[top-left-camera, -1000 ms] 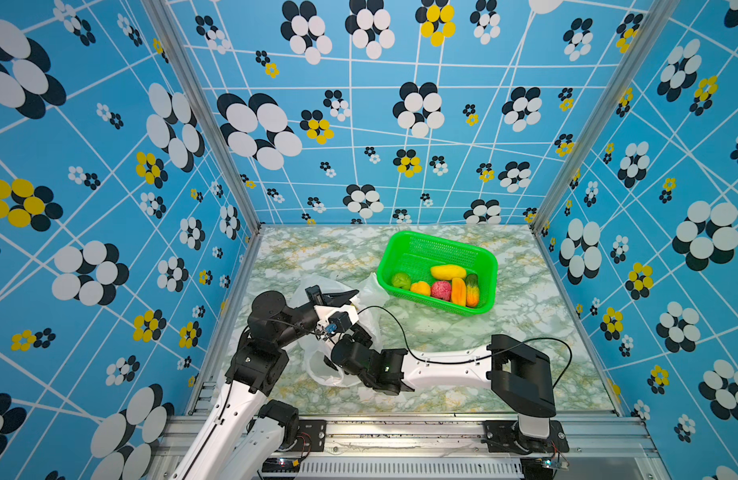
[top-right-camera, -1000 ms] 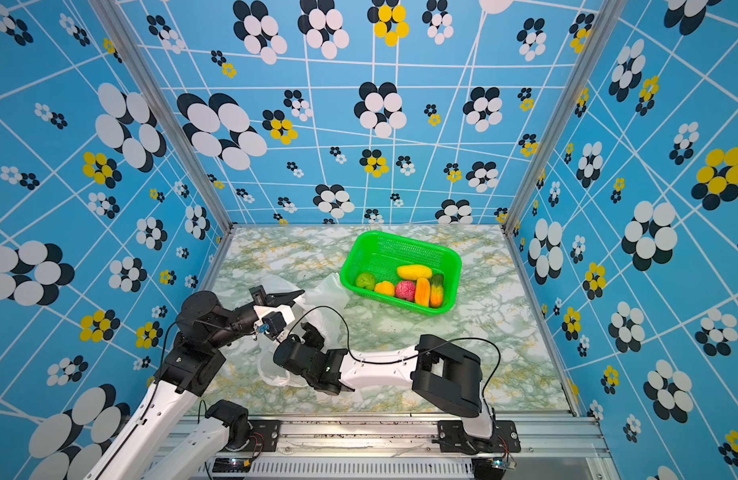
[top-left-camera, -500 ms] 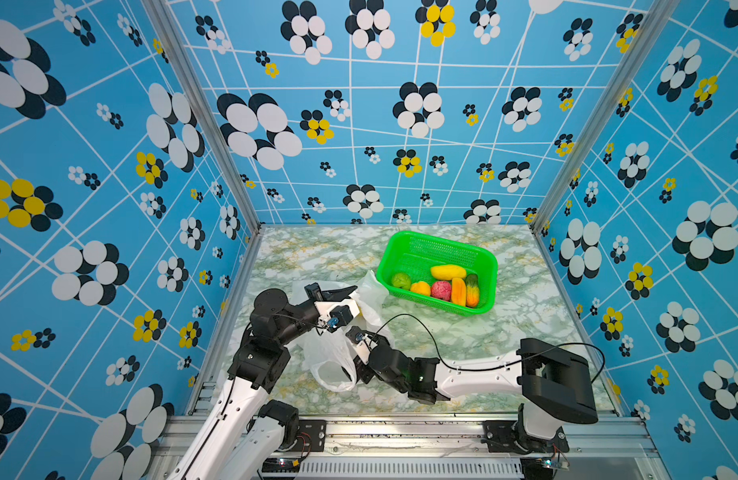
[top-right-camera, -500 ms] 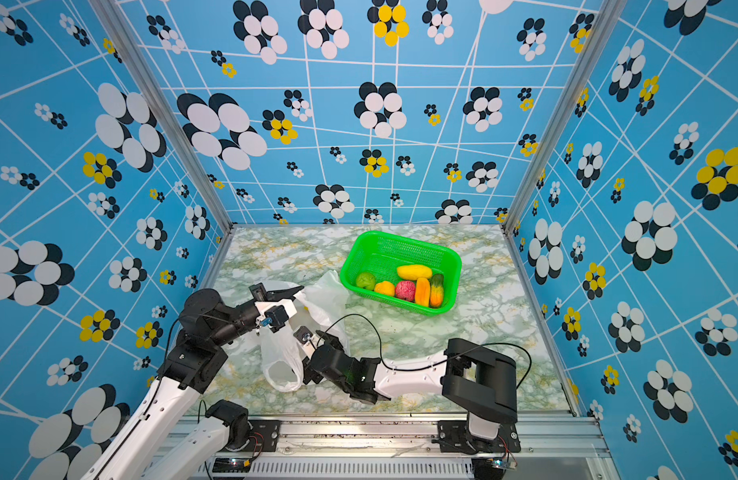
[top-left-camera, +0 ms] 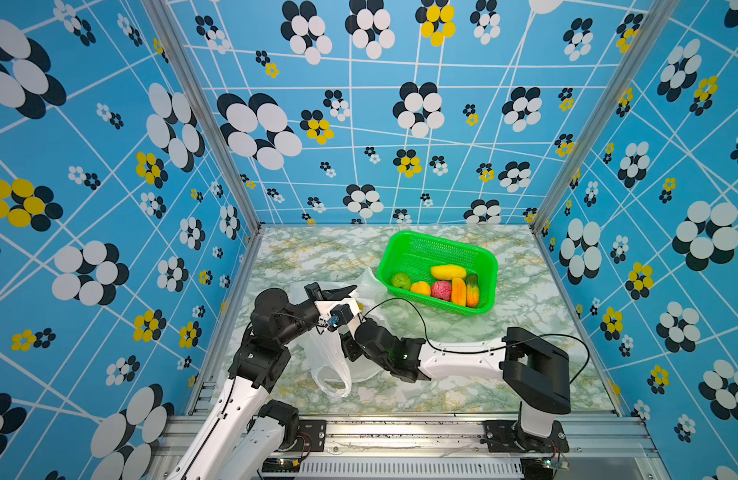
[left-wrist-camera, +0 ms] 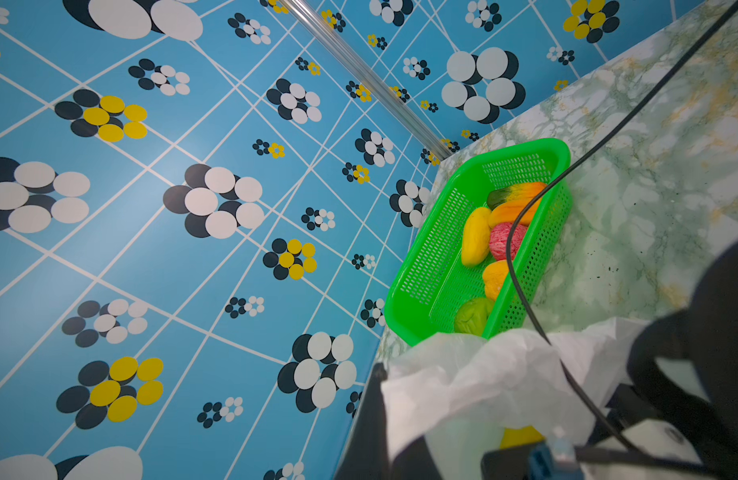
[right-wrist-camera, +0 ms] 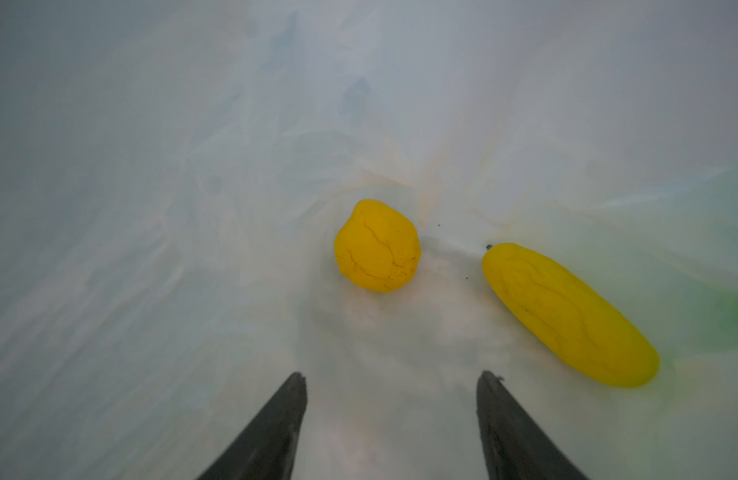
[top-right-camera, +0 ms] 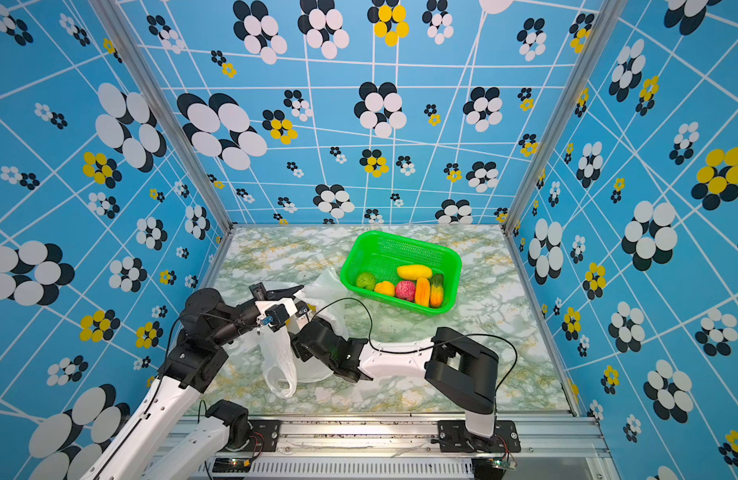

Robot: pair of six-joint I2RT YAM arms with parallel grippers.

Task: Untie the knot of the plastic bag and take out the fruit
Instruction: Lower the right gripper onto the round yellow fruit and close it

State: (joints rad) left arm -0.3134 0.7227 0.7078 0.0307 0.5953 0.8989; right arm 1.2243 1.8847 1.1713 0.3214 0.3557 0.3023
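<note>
White plastic bag is at the right hand, spread apart; left hand pinches it.

plastic bag: thin, crinkly, translucent white film
basket: glossy green mesh plastic
surface: smooth, marble-patterned
fruit: matt yellow, finely cracked

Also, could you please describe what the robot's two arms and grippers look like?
Both arms, left arm and right arm, have white links and chunky black joints. A thin black cable loops along the right one. The right gripper has dark, tapering fingers.
</note>
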